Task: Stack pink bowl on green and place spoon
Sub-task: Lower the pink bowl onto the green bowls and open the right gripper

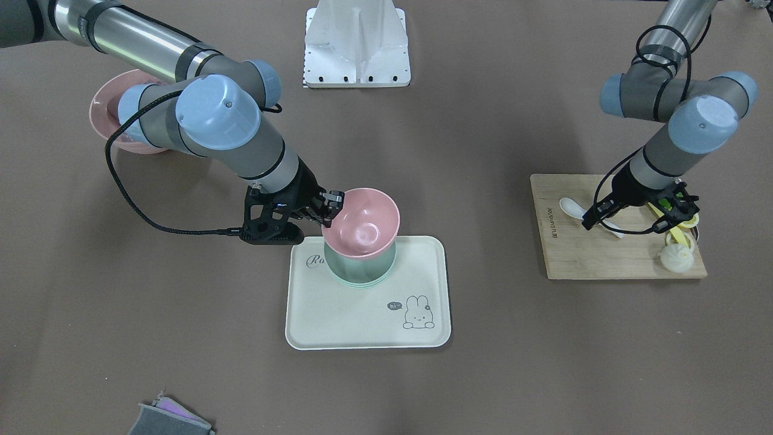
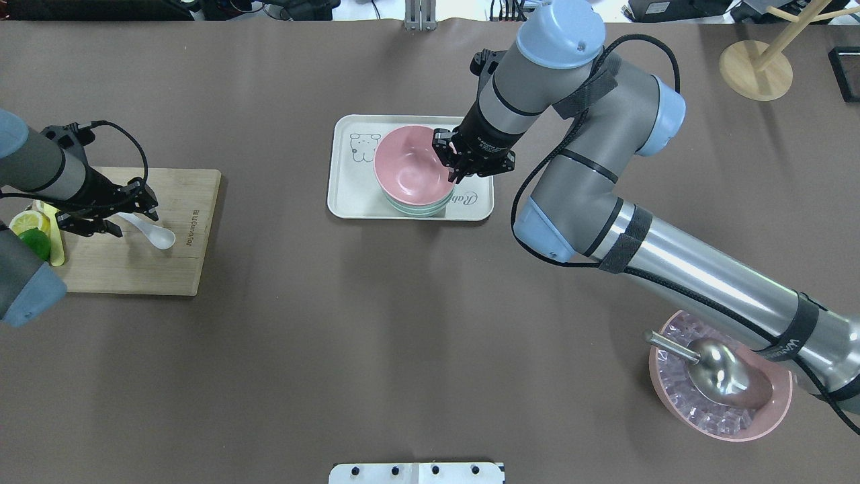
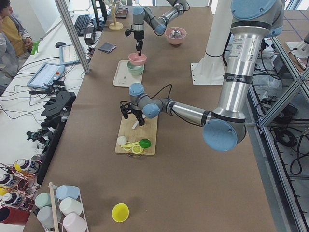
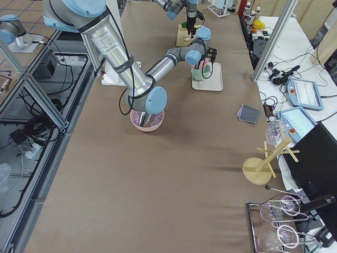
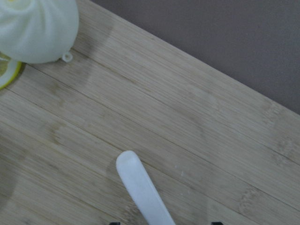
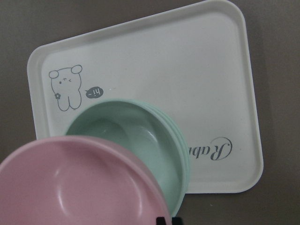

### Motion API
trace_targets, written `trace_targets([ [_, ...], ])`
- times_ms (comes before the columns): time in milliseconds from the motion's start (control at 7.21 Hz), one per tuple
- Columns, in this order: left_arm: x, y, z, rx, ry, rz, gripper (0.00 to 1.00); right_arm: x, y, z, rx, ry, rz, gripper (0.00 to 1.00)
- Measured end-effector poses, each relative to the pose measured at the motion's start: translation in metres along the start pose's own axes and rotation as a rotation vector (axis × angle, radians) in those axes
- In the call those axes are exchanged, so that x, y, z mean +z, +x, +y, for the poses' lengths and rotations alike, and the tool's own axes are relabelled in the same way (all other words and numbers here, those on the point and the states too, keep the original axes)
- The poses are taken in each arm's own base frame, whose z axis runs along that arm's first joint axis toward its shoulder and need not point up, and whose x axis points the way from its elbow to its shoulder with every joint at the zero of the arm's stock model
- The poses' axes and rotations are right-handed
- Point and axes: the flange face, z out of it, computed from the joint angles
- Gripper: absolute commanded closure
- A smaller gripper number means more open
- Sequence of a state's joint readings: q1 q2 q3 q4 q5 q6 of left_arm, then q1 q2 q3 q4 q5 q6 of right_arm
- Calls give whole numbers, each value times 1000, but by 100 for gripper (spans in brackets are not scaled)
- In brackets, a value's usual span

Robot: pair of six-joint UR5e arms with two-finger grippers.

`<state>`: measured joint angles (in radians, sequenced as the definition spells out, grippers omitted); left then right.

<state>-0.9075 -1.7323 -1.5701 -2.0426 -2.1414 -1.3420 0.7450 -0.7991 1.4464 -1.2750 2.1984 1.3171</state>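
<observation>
The pink bowl (image 1: 362, 223) hangs tilted just over the green bowls (image 1: 360, 266), which stand on the white tray (image 1: 368, 320). My right gripper (image 1: 332, 208) is shut on the pink bowl's rim on the right side; from overhead the gripper (image 2: 457, 168) sits at the bowl's (image 2: 410, 165) right edge. The right wrist view shows the pink bowl (image 6: 79, 187) above the green bowl (image 6: 126, 136). The white spoon (image 2: 158, 235) lies on the wooden board (image 2: 168, 269). My left gripper (image 2: 125, 218) is open, low over the spoon's handle (image 5: 143, 192), one finger on each side.
A white bun (image 5: 37, 28), lemon slices (image 2: 27, 222) and a lime (image 2: 33, 242) lie on the board's left end. A pink dish of ice with a metal scoop (image 2: 719, 376) stands under the right arm. A wooden stand (image 2: 756, 67) is at the far right.
</observation>
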Motion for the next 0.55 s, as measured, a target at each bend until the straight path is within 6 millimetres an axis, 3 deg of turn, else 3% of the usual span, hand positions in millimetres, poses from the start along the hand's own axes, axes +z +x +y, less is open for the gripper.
trace_targets([
  [139, 3, 0, 1, 0, -3, -4, 86, 1, 0, -1, -1, 2, 2, 76],
  [277, 5, 0, 3, -7, -6, -5, 100, 1, 0, -1, -4, 4, 2, 1],
  [554, 3, 6, 5, -31, -8, 3, 100, 3, -1, -1, -12, 26, 6, 0],
])
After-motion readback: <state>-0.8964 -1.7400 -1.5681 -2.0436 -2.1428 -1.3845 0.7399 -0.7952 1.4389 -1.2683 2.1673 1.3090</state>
